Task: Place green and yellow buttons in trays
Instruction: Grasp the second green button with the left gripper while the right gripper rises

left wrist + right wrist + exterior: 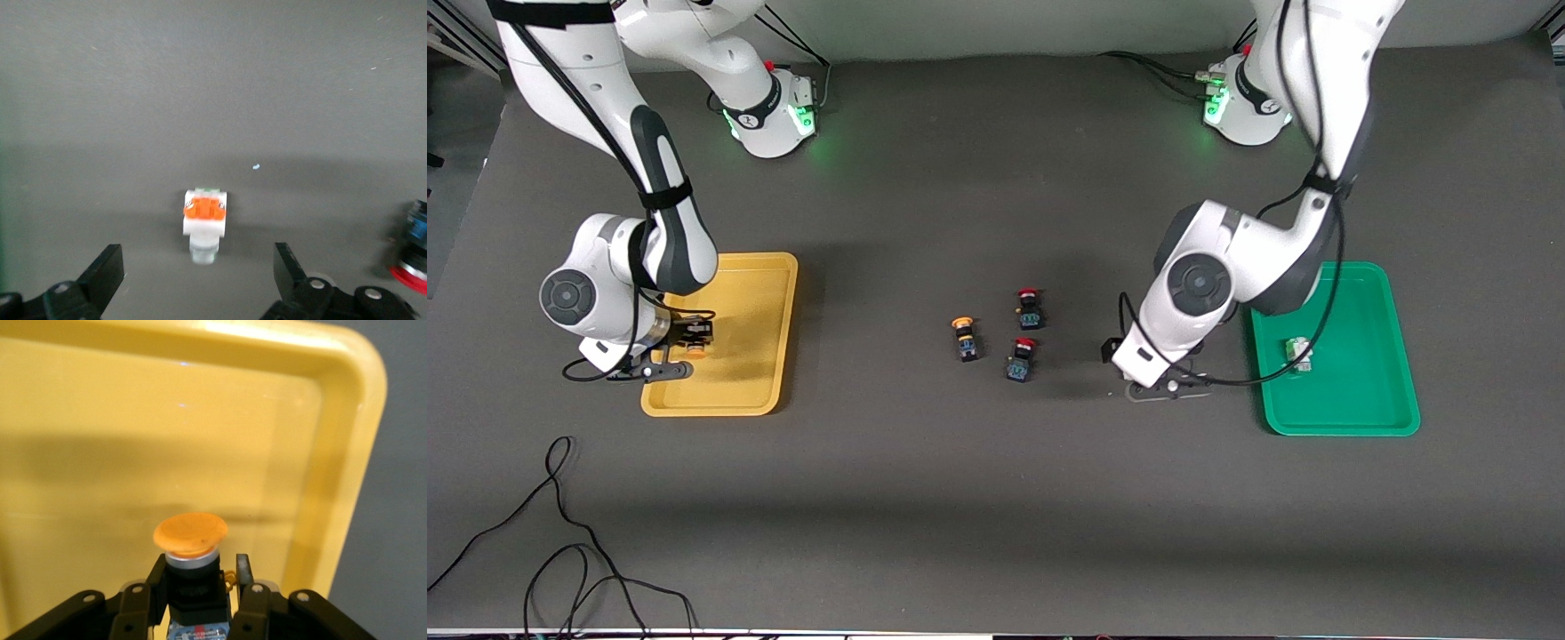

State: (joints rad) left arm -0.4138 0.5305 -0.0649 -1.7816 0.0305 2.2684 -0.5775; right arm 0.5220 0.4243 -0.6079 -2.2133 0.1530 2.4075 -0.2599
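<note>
My right gripper [692, 342] [200, 563] hangs over the yellow tray [756, 302] [100, 420]. It is shut on a black-bodied button with an orange-yellow cap [190, 533] [694, 348]. My left gripper [1165, 384] [197, 259] is open, well above the table beside the green tray [1360, 391]. A white-bodied button marked orange-red [205, 213] lies on the table just ahead of its open fingers [107, 267]; the arm hides this button in the front view. A white-bodied button marked green [1299, 354] lies in the green tray. A second orange-yellow-capped button [964, 338] lies mid-table.
Two black buttons with red caps [1029, 307] [1021, 357] lie mid-table beside the orange-yellow one; one of them shows at the edge of the left wrist view [413, 267]. Loose black cables [560, 533] lie near the table's front edge toward the right arm's end.
</note>
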